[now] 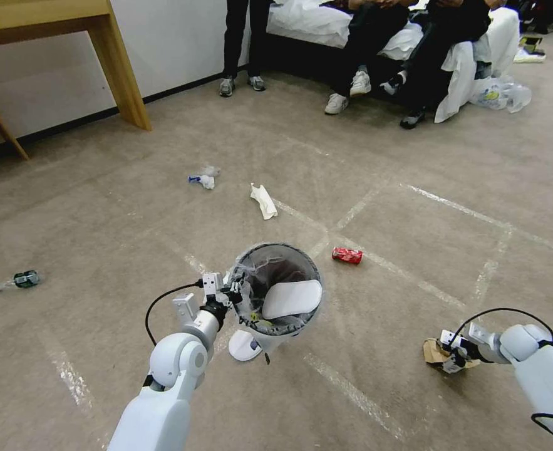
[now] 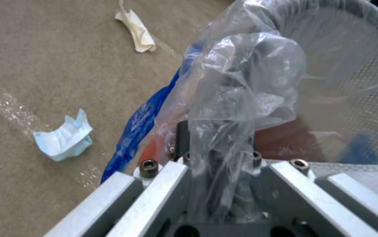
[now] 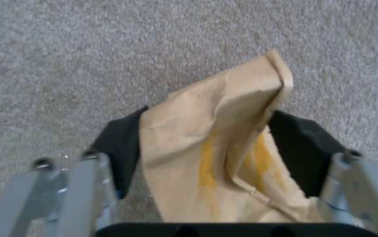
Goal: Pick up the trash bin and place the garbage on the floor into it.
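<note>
Far to the left on the floor (image 1: pixel 101 207) lies a small bottle (image 1: pixel 15 280), light and likely to roll, so a grip across its body looks safest. Further in, a crumpled blue-and-white wrapper (image 1: pixel 203 179) and a flat white tissue (image 1: pixel 263 200) rest well apart on the carpet; both look nearly weightless and limp, and a pinch at a raised fold should take them. The left gripper (image 1: pixel 233 292) holds the trash bin (image 1: pixel 277 294) by its near rim, jaws closed on the rim with the crinkly liner bag (image 2: pixel 241 82) bunched over them. The bin is held clear of the carpet and tilted; it looks light but the plastic is slippery, so I judge the hold could slide. A white slipper (image 1: pixel 292 299) sits inside the bin, and another white slipper (image 1: pixel 245 346) lies on the carpet just below it. Right of the bin, a crushed red can (image 1: pixel 347 255) lies beside a white tape line (image 1: pixel 401 272); it looks stiff, light and easy to grip across its flattened sides. At the right, the right gripper (image 1: pixel 454 360) is down at the brown paper bag (image 3: pixel 224 144), jaws set wide on either side of a raised crease, with the paper between the pads; it is thin and will crumple, giving a firm pinch. The short carpet is flat and grippy, and the room leaves open space; a wooden table (image 1: pixel 69 37) stands at the back left.
</note>
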`<state>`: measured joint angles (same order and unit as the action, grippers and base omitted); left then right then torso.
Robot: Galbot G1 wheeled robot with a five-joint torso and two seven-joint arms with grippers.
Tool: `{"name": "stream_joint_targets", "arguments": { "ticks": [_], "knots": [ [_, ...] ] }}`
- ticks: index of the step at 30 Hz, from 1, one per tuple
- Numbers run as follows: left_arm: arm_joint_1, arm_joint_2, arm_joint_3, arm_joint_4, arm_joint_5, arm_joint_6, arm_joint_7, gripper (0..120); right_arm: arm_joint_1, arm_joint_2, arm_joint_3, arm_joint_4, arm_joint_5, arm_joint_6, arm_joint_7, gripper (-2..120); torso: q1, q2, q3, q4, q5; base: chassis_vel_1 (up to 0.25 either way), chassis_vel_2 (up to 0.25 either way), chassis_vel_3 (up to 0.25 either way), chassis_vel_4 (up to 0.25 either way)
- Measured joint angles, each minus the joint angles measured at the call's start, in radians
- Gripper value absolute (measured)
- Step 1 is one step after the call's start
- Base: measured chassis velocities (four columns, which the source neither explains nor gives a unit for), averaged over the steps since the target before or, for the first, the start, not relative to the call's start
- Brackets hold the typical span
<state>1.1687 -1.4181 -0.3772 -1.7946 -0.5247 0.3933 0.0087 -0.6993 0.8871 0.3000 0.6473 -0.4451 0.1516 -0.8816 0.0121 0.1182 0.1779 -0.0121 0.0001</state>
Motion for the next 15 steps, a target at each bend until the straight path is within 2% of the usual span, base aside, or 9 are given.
{"name": "stream_joint_targets", "arguments": {
  "ticks": [1,2,4,6,7,11,12,14,15],
  "knots": [
    [0.001,0.0,0.0,0.0,0.001,0.0,0.0,1,0.0,0.001,0.002,-0.002,-0.006,0.001,0.0,61,0.0,0.0,0.0,0.0,0.0,0.0,0.0,0.0,0.0],
    [0.001,0.0,0.0,0.0,0.001,0.0,0.0,1,0.0,0.001,0.002,-0.002,-0.006,0.001,0.0,61,0.0,0.0,0.0,0.0,0.0,0.0,0.0,0.0,0.0],
    [0.002,-0.001,0.0,0.0,0.001,0.0,0.0,1,0.002,0.001,0.005,-0.013,-0.009,0.004,0.003,51,0.0,0.0,0.0,-0.0001,0.0,0.0,0.0,0.0,0.0],
    [0.002,-0.001,0.0,0.0,0.001,0.0,0.0,1,0.002,0.001,0.005,-0.016,-0.01,0.005,0.004,49,0.0,0.0,0.0,-0.0002,0.0,0.0,0.0,0.0,0.0],
    [0.003,-0.002,0.001,0.0,0.002,-0.001,0.0,1,0.005,0.002,0.005,-0.021,-0.011,0.007,0.007,41,0.0,0.0,0.0,-0.0001,-0.0001,0.0,0.0,0.0,0.0],
    [0.004,-0.003,0.001,0.0,0.003,-0.001,0.0,1,0.006,0.002,0.006,-0.024,-0.012,0.009,0.012,31,0.0,0.0,0.0,0.0,-0.0002,0.0,0.0,0.0,0.0],
    [0.005,-0.003,0.002,0.0,0.004,-0.001,0.0,1,0.007,0.003,0.006,-0.024,-0.012,0.009,0.017,23,0.0,0.0,0.0,0.0,-0.0001,0.0,0.0,0.0,0.0],
    [0.005,-0.003,0.002,0.0,0.004,-0.001,0.0,1,0.007,0.003,0.006,-0.025,-0.012,0.01,0.019,19,0.0,0.0,0.0,-0.0001,-0.0002,0.0,0.0,0.0,0.0],
    [0.006,-0.004,0.004,-0.001,0.004,-0.001,0.0,1,0.007,0.004,0.007,-0.023,-0.01,0.011,0.021,12,0.0,0.0,0.0,-0.0002,-0.0001,0.0,0.0,0.0,0.0]
  ]
}}
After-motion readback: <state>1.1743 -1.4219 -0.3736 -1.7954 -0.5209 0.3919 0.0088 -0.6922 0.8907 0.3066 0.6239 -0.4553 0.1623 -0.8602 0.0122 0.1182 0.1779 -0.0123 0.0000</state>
